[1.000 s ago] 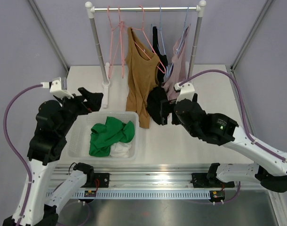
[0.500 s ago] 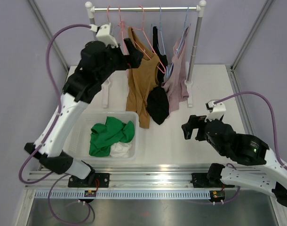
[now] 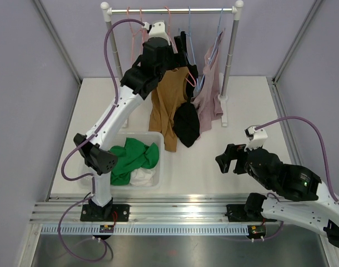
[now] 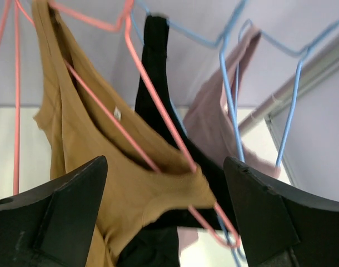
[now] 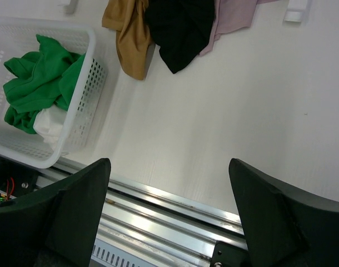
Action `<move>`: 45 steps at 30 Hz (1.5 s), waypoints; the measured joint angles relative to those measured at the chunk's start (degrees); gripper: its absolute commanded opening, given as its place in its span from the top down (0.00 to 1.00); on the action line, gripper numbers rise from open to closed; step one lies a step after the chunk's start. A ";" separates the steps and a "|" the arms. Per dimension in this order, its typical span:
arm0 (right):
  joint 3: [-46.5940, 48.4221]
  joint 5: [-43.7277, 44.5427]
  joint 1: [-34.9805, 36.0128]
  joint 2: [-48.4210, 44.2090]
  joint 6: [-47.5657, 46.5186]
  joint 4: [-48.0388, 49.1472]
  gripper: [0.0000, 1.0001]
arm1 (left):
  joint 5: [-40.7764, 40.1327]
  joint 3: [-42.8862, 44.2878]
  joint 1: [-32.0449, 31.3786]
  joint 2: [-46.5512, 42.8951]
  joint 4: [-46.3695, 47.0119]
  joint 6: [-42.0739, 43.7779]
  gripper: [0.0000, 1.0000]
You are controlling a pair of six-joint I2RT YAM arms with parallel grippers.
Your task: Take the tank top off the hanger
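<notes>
A tan tank top (image 3: 165, 103) hangs on a pink hanger (image 3: 170, 51) on the rail, with a black tank top (image 3: 187, 123) and a mauve one (image 3: 212, 92) on blue hangers to its right. My left gripper (image 3: 179, 50) is raised to the rail, open and empty, right in front of the tan top's neckline. In the left wrist view its jaws (image 4: 164, 217) stand wide apart on either side of the tan top's (image 4: 97, 167) shoulder and pink hanger wire (image 4: 158, 117). My right gripper (image 3: 226, 159) is open and empty, well above the table at the near right.
The clothes rail (image 3: 172, 10) stands on two white posts at the back. An empty pink hanger (image 3: 135, 41) hangs at its left. A white basket (image 3: 90, 162) with a green garment (image 3: 129, 158) sits at the front left, and shows in the right wrist view (image 5: 89, 83).
My left arm swung over from beside the basket to the tan top at the rail. My right arm drew back from the black top to the near right of the table.
</notes>
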 measured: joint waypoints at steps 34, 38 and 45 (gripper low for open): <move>-0.24 -2.23 0.00 1.57 -2.54 2.58 0.06 | -4.61 4.22 1.68 -0.37 -1.81 7.34 1.00; 0.26 -2.23 0.00 1.55 -2.58 2.62 0.05 | -2.56 3.85 1.75 -4.11 -2.45 6.27 1.00; 1.99 -2.19 0.00 1.36 -3.06 2.60 0.05 | 0.94 -9.44 0.55 -15.45 0.07 3.06 1.00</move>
